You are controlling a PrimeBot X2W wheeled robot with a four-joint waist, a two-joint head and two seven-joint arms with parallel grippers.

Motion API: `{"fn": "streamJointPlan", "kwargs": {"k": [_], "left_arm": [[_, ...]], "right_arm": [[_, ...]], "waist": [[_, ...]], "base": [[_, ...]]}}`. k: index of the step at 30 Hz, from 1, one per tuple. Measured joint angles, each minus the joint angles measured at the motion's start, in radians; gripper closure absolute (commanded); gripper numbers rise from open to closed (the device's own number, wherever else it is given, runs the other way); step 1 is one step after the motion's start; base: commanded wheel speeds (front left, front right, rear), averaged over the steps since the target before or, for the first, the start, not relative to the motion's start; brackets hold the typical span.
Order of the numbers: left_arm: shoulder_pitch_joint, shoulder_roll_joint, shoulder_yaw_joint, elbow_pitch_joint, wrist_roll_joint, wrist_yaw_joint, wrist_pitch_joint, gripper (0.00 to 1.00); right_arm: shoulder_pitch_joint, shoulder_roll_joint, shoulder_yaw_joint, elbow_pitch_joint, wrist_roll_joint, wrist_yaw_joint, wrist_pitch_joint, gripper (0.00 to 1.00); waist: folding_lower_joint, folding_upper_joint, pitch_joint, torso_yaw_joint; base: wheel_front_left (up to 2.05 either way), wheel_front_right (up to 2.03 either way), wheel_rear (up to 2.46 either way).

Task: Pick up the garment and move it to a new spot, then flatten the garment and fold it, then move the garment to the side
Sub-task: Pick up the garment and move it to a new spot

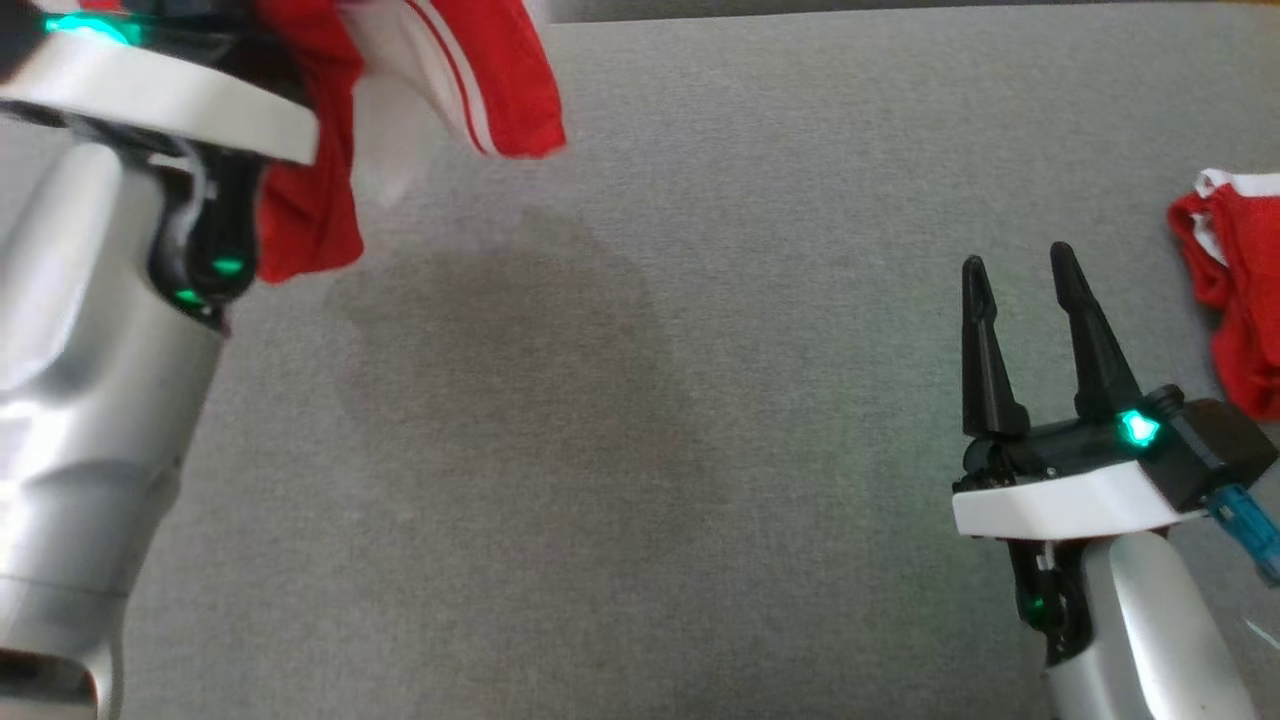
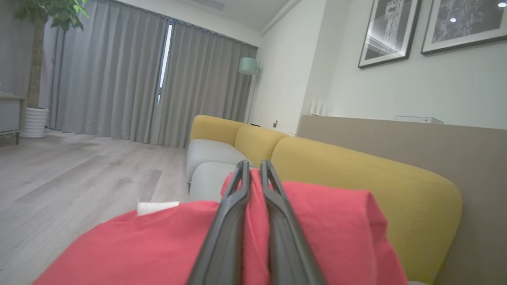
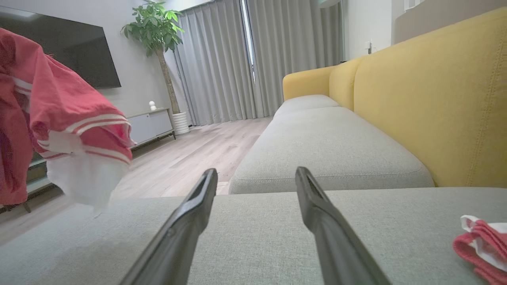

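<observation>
- Gripping the garment [image 1: 500, 90] at upper left of head view, lifted clear of the grey sofa seat [image 1: 640, 420]; red with white stripes and a white panel, bunched and hanging loose.
- Clamping the left gripper [image 2: 253, 163] jaws together on a red fold, seen bottom centre of left wrist view, with cloth draped to both sides of the fingers.
- Casting a soft shadow on the seat at centre-left of head view, under the hanging cloth.
- Hovering the right gripper [image 1: 1018, 260] at lower right of head view, jaws apart and gripping nothing, low over the seat and well apart from the garment.
- Leaving a second red-and-white cloth [image 1: 1235, 290] crumpled on the seat at the right edge, near the right gripper but not touching it.
- Judging progress: pick-up looks done, carry to the new spot looks to be the step in hand, not yet set down.
- Remaining: laying down, flattening, folding, moving to the side; so early, most of the task ahead.
- Expecting the flattening to need both grippers, given how bunched the cloth hangs.
</observation>
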Motion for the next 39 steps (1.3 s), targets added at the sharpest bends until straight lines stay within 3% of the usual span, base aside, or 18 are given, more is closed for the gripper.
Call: {"fn": "streamJointPlan", "kwargs": {"k": [5,8,16,17,18,24,30,39], "left_arm": [[0.019,-0.007,-0.04,-0.077,0.031,0.075,0.048,1.0],[0.021,-0.025,-0.063,-0.099,0.044,0.095,0.061,1.0],[0.032,-0.161,-0.174,-0.075,0.095,0.143,0.071,0.99],[0.039,-0.181,-0.178,-0.059,0.094,0.143,0.06,0.33],[0.046,-0.199,-0.185,-0.04,0.094,0.142,0.049,0.0],[0.061,-0.223,-0.203,0.041,0.103,0.133,-0.026,0.0],[0.107,-0.143,-0.194,0.041,0.189,0.125,-0.098,0.0],[0.403,-0.09,-0.006,-0.145,0.294,0.141,-0.11,0.0]], "right_arm": [[-0.003,0.0,0.017,-0.001,0.03,0.0,0.0,0.0],[-0.008,0.0,0.024,-0.002,0.038,0.0,0.0,0.0],[-0.062,0.0,0.026,-0.019,0.07,0.0,0.0,0.0],[-0.061,0.0,0.026,-0.019,0.074,0.0,0.0,0.0],[-0.061,0.0,0.026,-0.018,0.076,0.0,0.0,0.0],[-0.061,0.0,0.016,-0.018,0.076,0.0,-0.001,0.0],[-0.059,0.0,-0.006,-0.016,0.071,0.0,-0.005,0.0],[-0.004,0.0,-0.033,0.01,0.033,0.0,-0.005,0.0]], "waist": [[0.0001,0.0,0.012,-0.04],[0.0002,0.0,0.018,-0.062],[0.0002,0.0,0.045,-0.165],[0.0002,0.0,0.048,-0.177],[0.0003,0.0,0.05,-0.189],[0.0003,0.0,0.053,-0.214],[0.0002,0.0,0.032,-0.165],[0.0001,0.0,-0.028,-0.058]], "base": [[0.0,0.0,0.0],[0.0,0.0,0.0],[0.0,0.0,0.0],[0.0,0.0,0.0],[0.0,0.0,0.0],[0.0,0.0,0.0],[0.0,0.0,0.0],[0.0,0.0,0.0]]}}
